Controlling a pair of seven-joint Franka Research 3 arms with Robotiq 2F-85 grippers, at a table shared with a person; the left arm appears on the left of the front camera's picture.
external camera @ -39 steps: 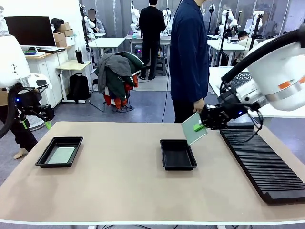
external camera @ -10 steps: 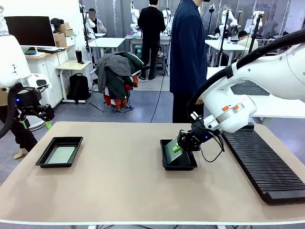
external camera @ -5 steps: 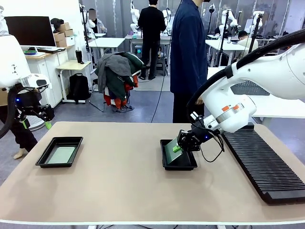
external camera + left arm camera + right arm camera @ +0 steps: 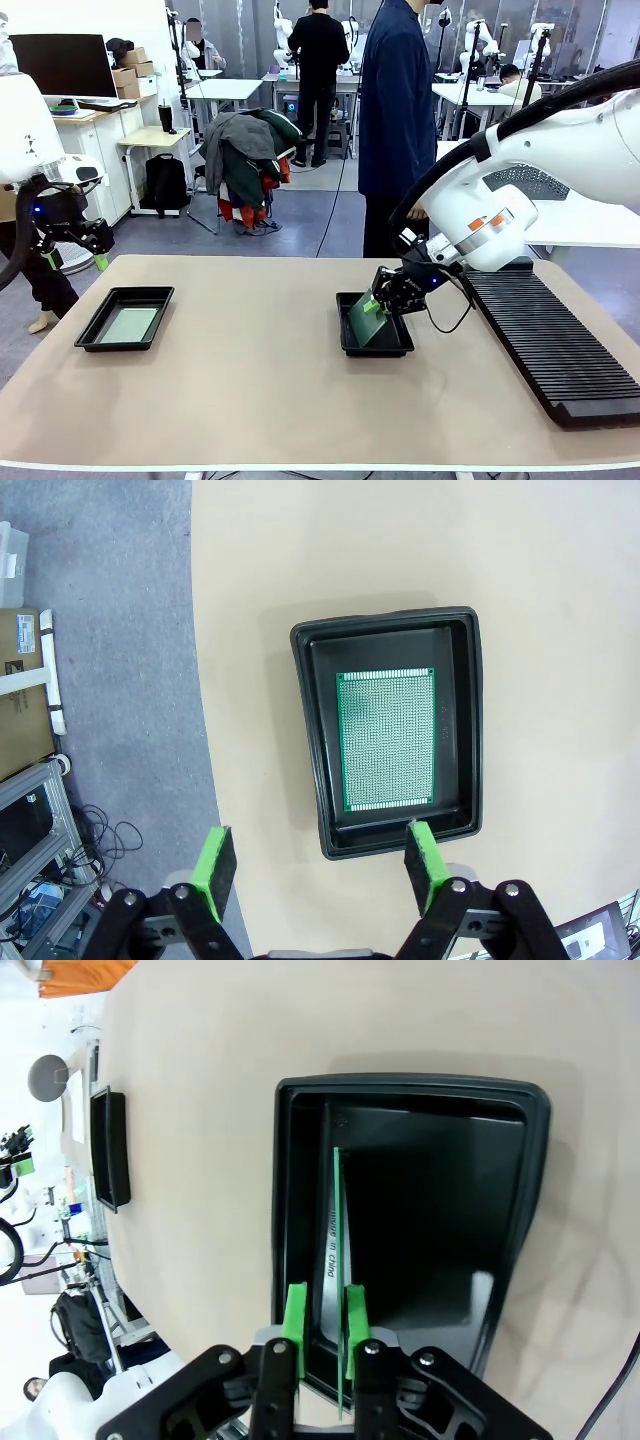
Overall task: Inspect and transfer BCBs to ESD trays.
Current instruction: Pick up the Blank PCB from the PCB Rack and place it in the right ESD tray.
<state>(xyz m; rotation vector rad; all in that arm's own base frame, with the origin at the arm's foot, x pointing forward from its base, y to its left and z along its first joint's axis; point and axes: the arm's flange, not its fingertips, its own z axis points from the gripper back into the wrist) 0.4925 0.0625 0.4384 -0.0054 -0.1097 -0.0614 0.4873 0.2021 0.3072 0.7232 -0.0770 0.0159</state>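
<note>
Edge-on between the green pads (image 4: 296, 1322) of my right gripper (image 4: 325, 1325) stands a thin green BCB (image 4: 334, 1210). The pads sit a little wider than the board, with a gap on one side. The board's lower edge rests in the middle black ESD tray (image 4: 410, 1082). From the front, that gripper (image 4: 378, 303) hangs over the tray's (image 4: 375, 352) far end and the BCB (image 4: 366, 322) leans down into it. My left gripper (image 4: 75, 262) is open, high beyond the table's left end. It (image 4: 320, 865) looks down on the left ESD tray (image 4: 395, 620), where another BCB (image 4: 385, 740) lies flat.
A long black ribbed rack (image 4: 550, 340) runs along the table's right side, close to my right arm. A person in dark blue (image 4: 395, 120) stands at the far edge behind the middle tray. Bare tabletop lies between the two trays (image 4: 150, 292).
My right gripper's jaws have parted slightly around the board. The board has tipped lower into the middle tray. The left arm has not moved.
</note>
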